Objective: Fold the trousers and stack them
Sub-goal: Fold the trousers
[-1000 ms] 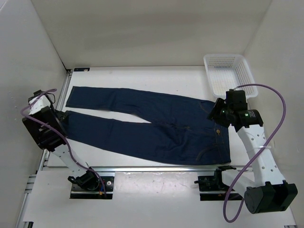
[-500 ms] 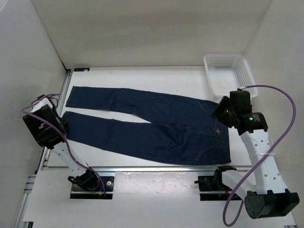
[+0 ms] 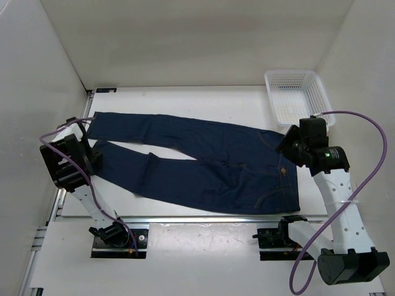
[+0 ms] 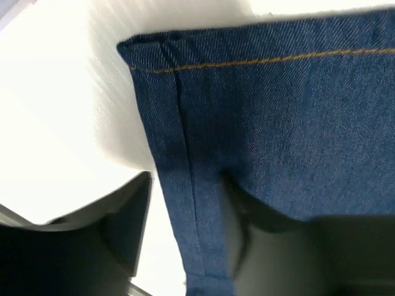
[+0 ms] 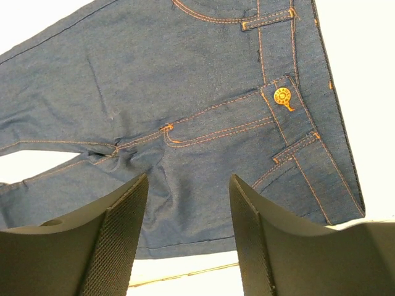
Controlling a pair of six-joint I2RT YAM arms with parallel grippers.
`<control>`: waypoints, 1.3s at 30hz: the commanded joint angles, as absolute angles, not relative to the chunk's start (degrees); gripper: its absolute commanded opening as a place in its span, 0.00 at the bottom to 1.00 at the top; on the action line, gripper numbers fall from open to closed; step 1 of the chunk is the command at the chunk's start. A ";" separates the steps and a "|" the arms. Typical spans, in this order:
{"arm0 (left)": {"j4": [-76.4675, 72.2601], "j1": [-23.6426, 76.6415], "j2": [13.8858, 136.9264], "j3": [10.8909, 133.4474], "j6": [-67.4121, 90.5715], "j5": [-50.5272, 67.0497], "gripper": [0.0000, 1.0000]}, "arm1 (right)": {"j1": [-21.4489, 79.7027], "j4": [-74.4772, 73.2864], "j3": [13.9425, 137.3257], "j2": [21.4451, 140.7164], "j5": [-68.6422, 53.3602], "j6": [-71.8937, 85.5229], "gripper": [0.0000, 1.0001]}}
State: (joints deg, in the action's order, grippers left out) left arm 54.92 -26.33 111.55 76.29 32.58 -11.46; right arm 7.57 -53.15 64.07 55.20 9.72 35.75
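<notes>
- Top external view, far left: the left gripper sits at the hem of the nearer leg of the trousers, close to the left edge of the white table
- In the left wrist view its jaws are about half open, and the seamed edge strip of that leg runs down between the two dark fingers
- The denim lies against the right-hand finger, with a thin sliver of white between the cloth and the other finger; the gripper is open around this edge
- The hem corner above the fingers, with its orange stitch line, stands off the table and throws a shadow on the white surface under it
- The trousers are dark navy denim, unfolded and spread across the middle of the table, with the legs to the left and the waist to the right
- The farther leg lies straight and flat towards the rear left; the nearer leg parts from it, leaving a wedge of bare table between the two
- Near the waist a small orange round mark shows among the orange pocket stitching
- The right gripper hangs over the waist end, fingers pointing down at the denim
- In the right wrist view its jaws stand well apart with nothing between them, only the front of the trousers below; whether the tips touch the cloth I cannot tell
- Far right, at the rear corner, a white mesh basket stands just beyond the waistband
</notes>
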 commanded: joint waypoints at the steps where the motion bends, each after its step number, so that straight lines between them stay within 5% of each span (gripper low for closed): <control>1: 53.70 -26.37 106.88 75.15 33.93 -11.95 0.61 | 7.47 -53.61 65.57 53.44 8.97 35.07 0.61; 4: 54.40 -26.37 106.08 75.15 34.45 -12.66 0.87 | 7.47 -53.61 65.57 53.44 8.44 35.07 0.61; 21: 53.96 -26.37 90.26 65.83 31.46 -4.92 0.94 | 7.47 -54.14 65.48 54.49 6.50 34.01 0.62; 26: 53.44 -26.37 94.65 64.69 32.16 -4.92 0.85 | 7.47 -54.14 65.48 53.88 6.50 33.49 0.64; 29: 52.82 -26.37 97.46 66.00 32.69 -6.15 0.70 | 7.47 -54.14 65.48 53.35 6.50 33.49 0.64; 39: 52.82 -25.84 104.50 72.59 30.85 -11.25 0.58 | 7.47 -55.28 66.01 52.29 6.50 33.49 0.64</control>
